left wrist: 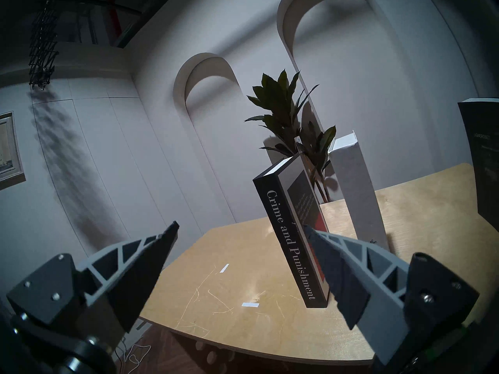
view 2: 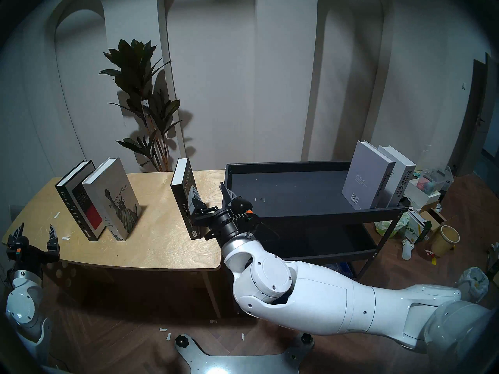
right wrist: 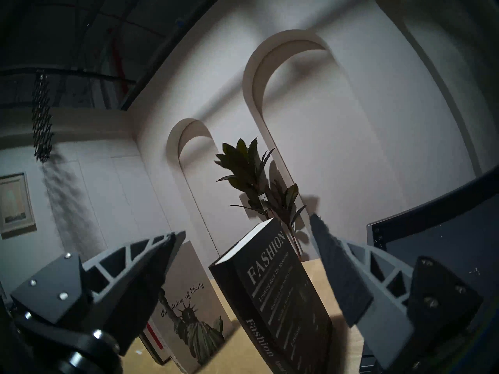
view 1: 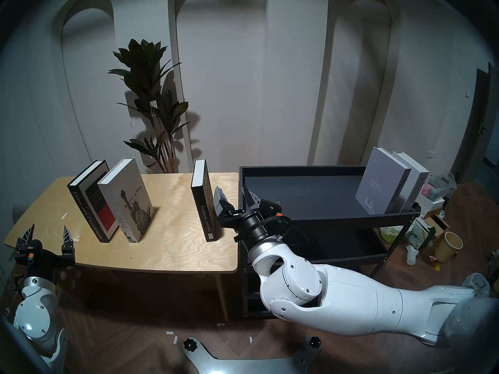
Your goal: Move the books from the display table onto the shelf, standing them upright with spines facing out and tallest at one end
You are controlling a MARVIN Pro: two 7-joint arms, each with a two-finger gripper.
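Three books stand on the display table (view 1: 172,246): black "Crime and Punishment" (view 1: 87,203) leaning at the left, the Statue of Liberty book (view 1: 132,200) against it, and black "Fashion" (view 1: 204,203) upright near the right edge. My right gripper (view 1: 234,197) is open just right of "Fashion" (right wrist: 275,292), which shows ahead between the fingers, untouched. On the shelf (view 1: 324,220), a grey book (view 1: 380,181) and the white "Design Hotels Yearbook" (view 1: 413,186) stand at the top tier's right end. My left gripper (view 1: 48,231) is open and empty at the table's front left corner, facing "Crime and Punishment" (left wrist: 291,244).
A tall potted plant (view 1: 151,95) stands behind the table against the arched wall. Boxes, bags and a yellow bucket (view 1: 449,246) crowd the floor right of the shelf. The shelf's lower tier (view 1: 337,246) sits under my right forearm. Scraps of white tape (left wrist: 250,305) lie on the table.
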